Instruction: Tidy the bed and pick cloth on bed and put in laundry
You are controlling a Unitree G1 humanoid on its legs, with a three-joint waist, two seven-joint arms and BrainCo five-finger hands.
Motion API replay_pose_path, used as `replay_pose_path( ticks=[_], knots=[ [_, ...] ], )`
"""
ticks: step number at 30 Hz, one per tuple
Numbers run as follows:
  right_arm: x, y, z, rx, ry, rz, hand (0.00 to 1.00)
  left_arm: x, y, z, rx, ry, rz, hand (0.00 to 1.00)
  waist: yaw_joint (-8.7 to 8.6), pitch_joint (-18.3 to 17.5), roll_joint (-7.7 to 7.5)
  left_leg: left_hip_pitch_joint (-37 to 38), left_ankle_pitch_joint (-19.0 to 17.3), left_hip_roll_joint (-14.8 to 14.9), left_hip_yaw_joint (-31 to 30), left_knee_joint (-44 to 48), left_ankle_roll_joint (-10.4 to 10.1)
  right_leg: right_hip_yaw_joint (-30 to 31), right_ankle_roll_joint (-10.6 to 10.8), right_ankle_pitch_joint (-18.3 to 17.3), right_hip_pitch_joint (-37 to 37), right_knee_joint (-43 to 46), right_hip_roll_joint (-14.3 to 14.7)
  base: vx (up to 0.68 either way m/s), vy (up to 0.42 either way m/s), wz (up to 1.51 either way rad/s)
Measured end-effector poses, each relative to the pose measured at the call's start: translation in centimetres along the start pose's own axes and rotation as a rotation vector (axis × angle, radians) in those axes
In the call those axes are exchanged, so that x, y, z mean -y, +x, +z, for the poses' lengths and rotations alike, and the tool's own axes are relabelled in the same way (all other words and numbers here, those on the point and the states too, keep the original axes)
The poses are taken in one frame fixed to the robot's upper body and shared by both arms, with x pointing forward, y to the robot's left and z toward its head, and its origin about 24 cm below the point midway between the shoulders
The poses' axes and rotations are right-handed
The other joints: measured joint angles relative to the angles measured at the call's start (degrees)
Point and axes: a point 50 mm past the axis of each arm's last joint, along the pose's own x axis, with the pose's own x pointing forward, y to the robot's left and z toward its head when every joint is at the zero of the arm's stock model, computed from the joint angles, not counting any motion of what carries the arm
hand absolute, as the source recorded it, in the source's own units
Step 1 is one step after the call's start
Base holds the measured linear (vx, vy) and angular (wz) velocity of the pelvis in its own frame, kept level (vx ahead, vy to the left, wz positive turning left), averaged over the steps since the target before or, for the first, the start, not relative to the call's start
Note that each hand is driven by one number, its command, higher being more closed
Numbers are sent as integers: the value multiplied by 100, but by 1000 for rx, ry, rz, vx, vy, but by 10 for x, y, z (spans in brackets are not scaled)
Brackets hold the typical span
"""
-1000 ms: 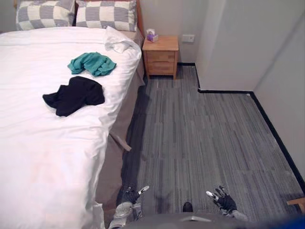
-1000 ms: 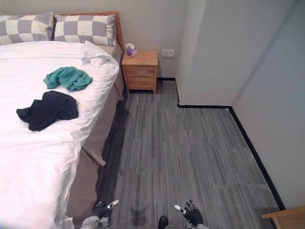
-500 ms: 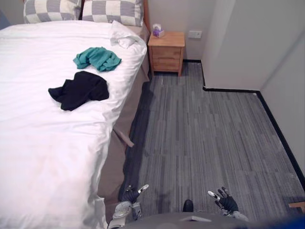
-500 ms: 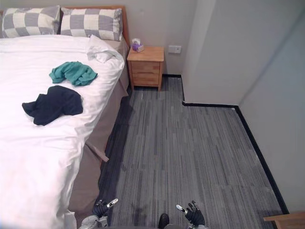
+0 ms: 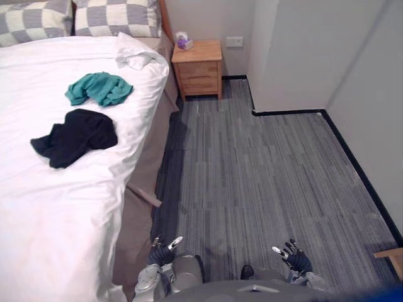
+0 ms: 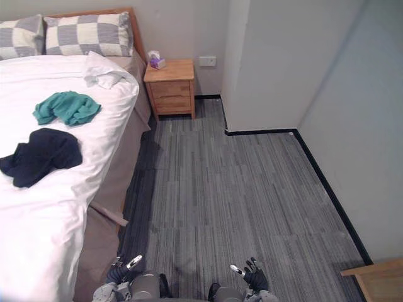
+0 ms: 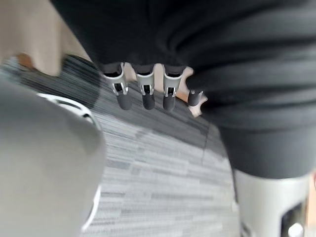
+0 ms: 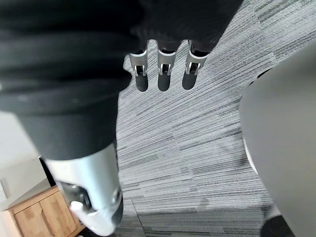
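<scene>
On the white bed (image 5: pixel 44 207), well in from its near edge, lie 2 loose cloths: a black cloth (image 5: pixel 75 135) crumpled in a heap and, nearer the headboard, a teal cloth (image 5: pixel 99 88), close to the black one but apart from it. The white bed cover's own corner lies rumpled and folded over, just below 2 checked pillows (image 5: pixel 113 16). Beside the headboard stands a wooden nightstand (image 5: pixel 198 66) with a tissue box (image 5: pixel 183 41) on top, and grey striped floor (image 5: pixel 252 170) runs out from there to the walls.

Both of the robot's hands hang low over that floor, well apart from any cloth. The left hand (image 5: pixel 161 251) is close to the bed's side; its fingers (image 7: pixel 143 94) hang straight in a row, loosely apart, holding nothing. The right hand (image 5: pixel 293 257) has its fingers (image 8: pixel 163 74) straight and relaxed, also empty.

I'd judge no pick has begun. The cloths lie far enough in that reaching them means leaning over the mattress, and fingers closing on the black heap could pinch the sheet beneath and drag it out of smooth. The white cloth, pale against pale bedding, is easily missed. A loose grip could let a trailing end slip.
</scene>
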Motion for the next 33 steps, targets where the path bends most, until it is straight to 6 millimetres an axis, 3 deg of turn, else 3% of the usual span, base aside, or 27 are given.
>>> replay_pose_path(
  ticks=[1,2,3,4,7,9,10,11,12,13,15,17,19,20,21,22,23,25,27,28,29,31,33],
  knots=[
    [-1,0,-1,-6,-18,8,0,0,0,0,2,1,2,0,17,-21,12,124,355,-17,92,-328,55,144,103,-27,33,-35,-10,291,204,-67],
    [-6,0,-3,-15,-46,31,0,-4,-1,-1,-4,7,8,0,16,-54,-7,221,419,-91,246,-435,179,247,280,13,165,-150,-73,316,193,-64],
    [-6,0,-2,-16,-58,36,0,-5,-1,-2,-7,9,10,0,12,-60,2,237,352,-108,326,-423,259,258,360,25,165,-108,-103,337,180,-46],
    [-8,0,-3,-21,-67,46,0,-6,-1,-1,0,12,13,0,17,-122,-96,260,178,-144,437,-320,359,242,485,-48,143,225,-260,423,209,-33],
    [-6,-3,-11,-60,-102,46,0,-4,-1,-1,2,23,4,0,158,-256,-109,478,-162,-180,689,-149,553,247,652,-353,186,1485,-485,382,155,-27],
    [-6,-4,-14,-64,-64,27,0,-7,-1,-1,1,73,-10,0,136,-392,-272,619,-406,-392,655,-112,558,301,771,-365,41,2393,-676,380,73,-2],
    [-5,-5,-16,-65,-27,7,0,-9,-1,-1,-4,123,-25,0,100,-439,-362,755,-519,-578,640,-169,509,441,942,-220,-318,3239,-859,349,20,26],
    [-3,-5,-17,-72,-7,-10,0,-9,-1,-3,-16,164,-41,0,-7,-413,-431,1023,-606,-758,530,-318,481,555,1147,439,-718,4177,-1017,353,6,36],
    [-1,-5,-15,-64,4,-24,0,-8,-1,-5,-24,175,-48,0,-61,-417,-387,1197,-615,-794,494,-433,494,565,1163,896,-858,4550,-1062,390,-8,36],
    [2,-4,-14,-62,2,-39,0,-5,0,-4,-21,174,-57,0,-148,-372,-284,1454,-666,-796,452,-541,536,575,1110,974,-1072,5080,-1070,410,-20,18],
    [3,-3,-7,-33,0,-46,0,-2,-1,-6,-32,166,-58,0,-186,-323,-246,1979,-905,-717,315,-669,433,390,882,242,-1613,5546,-1001,414,-53,17],
    [2,-2,-2,-11,2,-49,0,-1,0,-6,-36,146,-58,0,-274,-300,-184,2423,-1046,-489,180,-844,291,-176,670,-245,-2081,4835,-945,485,-164,59],
    [4,-2,-2,-10,14,-58,0,5,2,-3,-35,123,-68,0,-333,-286,-195,2708,-1136,-270,-66,-1042,127,-635,559,-216,-2321,3470,-865,517,-252,90],
    [2,-2,-2,-13,18,-55,0,10,4,-2,-36,117,-77,0,-335,-283,-211,2868,-1187,-183,-247,-1176,-3,-624,572,125,-2349,2250,-703,622,-335,97],
    [-1,-2,-4,-16,34,-51,0,13,5,-2,-38,110,-82,0,-361,-270,-226,3010,-1249,-169,-452,-1218,-134,-375,457,919,-2275,1466,-558,660,-344,70],
    [4,2,6,6,26,-60,0,22,4,-6,-60,89,-91,0,-292,-254,48,3153,-1199,100,-638,-1242,-141,-504,239,835,-2133,1555,-330,675,-306,35],
    [0,6,15,25,16,-51,0,28,5,-5,-57,90,-112,0,-256,-170,100,3111,-860,114,-890,-1146,-119,-499,167,562,-2109,1762,-351,508,-228,21],
    [-1,9,16,14,-6,-50,0,42,4,-5,-55,72,-144,0,-359,-100,100,3272,-86,35,-1270,-1019,-166,-536,129,-48,-2076,2575,-621,671,-364,44],
    [-3,10,17,-6,-48,-40,0,45,3,-5,-50,59,-139,0,-345,-114,124,3029,460,111,-1494,-114,-240,-547,165,-493,-1707,2592,-534,501,-295,24],
    [-5,11,17,-14,-64,-31,0,44,4,-2,-37,36,-127,0,-325,-88,133,2424,1048,224,-1757,1217,-404,-542,154,-742,-1296,2233,-413,539,-228,-1],
    [-3,11,18,-11,-71,-33,0,40,5,0,-23,14,-109,0,-288,-35,217,1677,1287,442,-1933,2699,-477,-572,83,-782,-913,1903,-217,635,-257,-10],
    [-5,11,17,-18,-83,-28,0,31,6,9,28,-18,-74,0,-194,73,239,847,820,612,-1933,4125,-461,-575,42,-806,-165,1415,-40,525,-132,-26],
    [-9,10,12,-31,-74,-16,0,23,6,15,66,-4,-63,0,-150,95,116,224,390,500,-1749,4168,-350,-563,67,-796,528,836,-53,428,-57,-19]
  ],
)
